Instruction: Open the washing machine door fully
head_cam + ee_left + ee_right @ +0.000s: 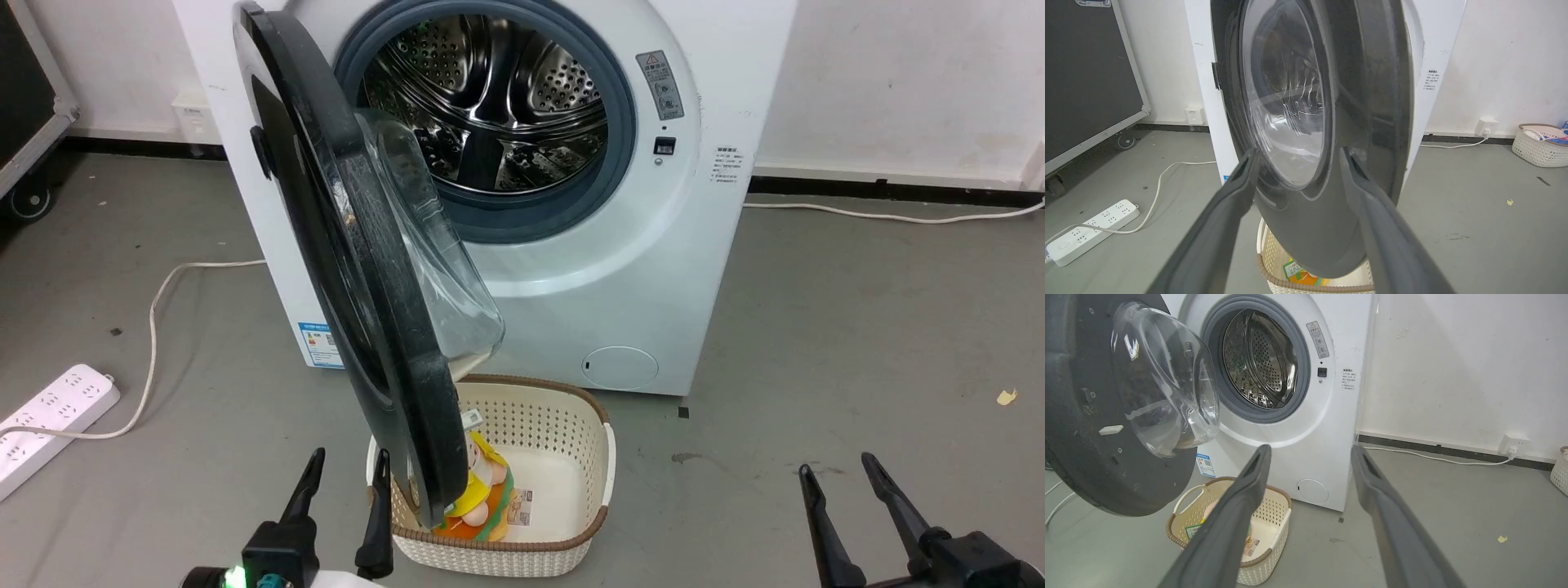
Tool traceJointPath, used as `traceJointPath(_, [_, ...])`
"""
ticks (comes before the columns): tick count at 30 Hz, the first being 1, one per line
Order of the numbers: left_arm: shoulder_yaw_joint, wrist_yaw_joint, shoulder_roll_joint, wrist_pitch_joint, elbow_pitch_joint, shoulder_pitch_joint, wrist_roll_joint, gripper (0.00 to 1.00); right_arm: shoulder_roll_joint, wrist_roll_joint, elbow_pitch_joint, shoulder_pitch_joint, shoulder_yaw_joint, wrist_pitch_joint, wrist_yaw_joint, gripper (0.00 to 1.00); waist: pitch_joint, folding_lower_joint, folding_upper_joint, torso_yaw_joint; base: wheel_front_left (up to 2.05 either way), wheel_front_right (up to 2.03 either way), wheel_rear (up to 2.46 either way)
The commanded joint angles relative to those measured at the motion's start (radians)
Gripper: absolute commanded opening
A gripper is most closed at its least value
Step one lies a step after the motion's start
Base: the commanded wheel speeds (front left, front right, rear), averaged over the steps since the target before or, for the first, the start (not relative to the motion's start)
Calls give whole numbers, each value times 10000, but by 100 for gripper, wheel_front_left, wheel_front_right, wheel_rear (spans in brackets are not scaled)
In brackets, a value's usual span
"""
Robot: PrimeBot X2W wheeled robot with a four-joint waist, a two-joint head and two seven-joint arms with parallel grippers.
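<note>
Head view: washing machine door [347,269] edge-on, half open — left gripper [349,456] nearer, just left of its rim, fingers spread, empty.

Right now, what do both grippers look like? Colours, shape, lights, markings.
The left gripper and the right gripper match: two long, thin black fingers tapering to points on a blocky black base. Close up, the fingers are matte dark grey with a recessed slot on the inner face. The left base carries a lit green light and a teal connector. No markings visible.
</note>
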Motion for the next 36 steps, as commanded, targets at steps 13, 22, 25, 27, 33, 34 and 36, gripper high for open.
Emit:
traceJointPath(13, [-73,-2,8,-55,200,-99,98,100,273,-2,-148,-182,-245,-43,8,100,104,1,0,38,0,0,0])
traceJointPath(22, [290,-19,5,-55,-619,-271,10,0,288,126,-275,-279,-259,-43,8,100,194,1,0,-1,0,0,0])
traceJointPath(25, [639,157,15,-55,-2300,-694,236,0,288,141,-332,-313,-256,-43,8,100,220,1,0,-22,0,0,0])
traceJointPath(27, [597,184,16,-55,-3488,-870,454,0,289,137,-363,-337,-261,-43,8,100,227,1,0,-41,0,0,0])
traceJointPath(33, [394,433,5,-55,-4940,-1433,32,0,289,131,-324,-395,-239,-43,8,100,230,1,0,-144,0,0,0])
traceJointPath(34, [272,408,4,-55,-4989,-1538,31,0,289,147,-316,-415,-204,-43,8,100,238,1,0,-178,0,0,0])
traceJointPath(36, [-53,324,4,-55,-5001,-1730,57,0,290,175,-308,-457,-125,-43,8,100,254,1,0,-249,0,0,0])
